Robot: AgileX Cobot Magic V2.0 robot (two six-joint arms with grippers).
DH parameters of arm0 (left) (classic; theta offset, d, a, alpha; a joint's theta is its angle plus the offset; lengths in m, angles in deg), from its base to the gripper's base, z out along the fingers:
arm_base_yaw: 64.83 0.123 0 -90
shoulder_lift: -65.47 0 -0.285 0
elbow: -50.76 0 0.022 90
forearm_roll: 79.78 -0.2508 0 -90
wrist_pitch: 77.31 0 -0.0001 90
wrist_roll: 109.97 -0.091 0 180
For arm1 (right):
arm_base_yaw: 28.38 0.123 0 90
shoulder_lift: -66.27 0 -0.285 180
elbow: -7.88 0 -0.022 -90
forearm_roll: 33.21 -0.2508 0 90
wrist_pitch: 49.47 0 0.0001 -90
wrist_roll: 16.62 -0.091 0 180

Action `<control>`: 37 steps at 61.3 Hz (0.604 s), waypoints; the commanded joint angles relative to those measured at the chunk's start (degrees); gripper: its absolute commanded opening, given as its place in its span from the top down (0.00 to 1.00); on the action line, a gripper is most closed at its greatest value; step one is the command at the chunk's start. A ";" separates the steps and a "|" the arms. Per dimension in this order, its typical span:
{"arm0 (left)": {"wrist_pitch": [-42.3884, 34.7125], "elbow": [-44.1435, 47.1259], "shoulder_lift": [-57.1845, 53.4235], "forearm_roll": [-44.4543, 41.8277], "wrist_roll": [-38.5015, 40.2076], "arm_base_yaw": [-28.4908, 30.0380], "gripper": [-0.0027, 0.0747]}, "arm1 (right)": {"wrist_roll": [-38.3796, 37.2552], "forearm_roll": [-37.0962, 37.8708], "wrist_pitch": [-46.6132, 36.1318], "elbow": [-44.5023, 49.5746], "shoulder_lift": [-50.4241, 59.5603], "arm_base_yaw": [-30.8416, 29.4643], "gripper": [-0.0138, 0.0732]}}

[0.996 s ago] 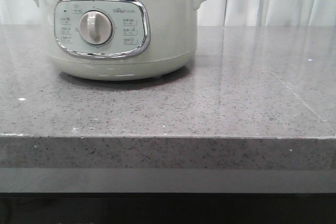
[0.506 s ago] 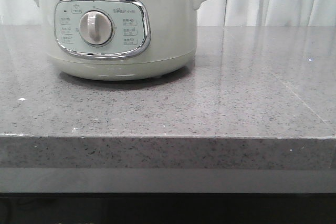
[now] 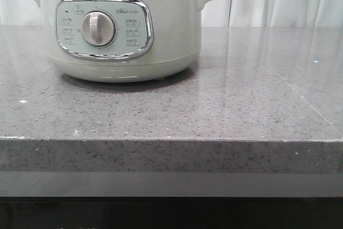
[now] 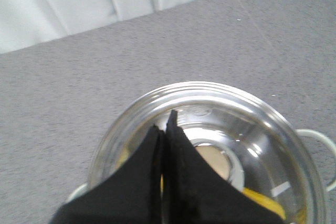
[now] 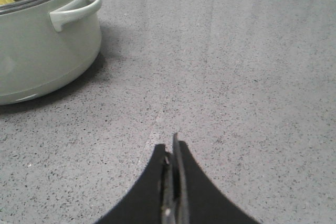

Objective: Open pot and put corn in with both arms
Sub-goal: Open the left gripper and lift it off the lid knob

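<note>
The pot [image 3: 119, 30] sits on the left part of the grey stone counter [image 3: 241, 105], with its glass lid [image 4: 210, 145] on. Yellow corn [image 4: 265, 202] lies inside, seen through the lid. The left gripper [image 4: 164, 129] hangs over the lid, pinched closed on nothing. The right gripper [image 5: 172, 153] hangs over bare counter right of the pot, also closed and empty.

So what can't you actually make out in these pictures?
- Corn: left wrist view, only yellow slivers through the lid, black fingers covering the rest.
- Lid top: front view, cut off by the upper edge.
- Pot panel labels: front view, too small to read.
</note>
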State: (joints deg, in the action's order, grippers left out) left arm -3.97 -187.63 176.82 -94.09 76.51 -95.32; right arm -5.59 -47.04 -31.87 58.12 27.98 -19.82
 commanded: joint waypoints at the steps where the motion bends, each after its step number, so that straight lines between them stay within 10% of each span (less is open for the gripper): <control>1: -1.67 1.87 -5.82 -3.42 1.14 -0.35 0.99 | 0.33 -0.41 -4.15 -1.47 -0.04 -0.25 0.92; 37: -25.58 58.55 -43.04 -8.84 14.51 -0.35 0.99 | 0.33 -0.41 -4.53 -1.47 -0.04 -0.25 0.92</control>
State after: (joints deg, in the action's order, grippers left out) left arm -23.39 -132.32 138.74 -100.72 88.92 -95.32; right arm -5.59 -47.04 -31.87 58.12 27.98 -19.82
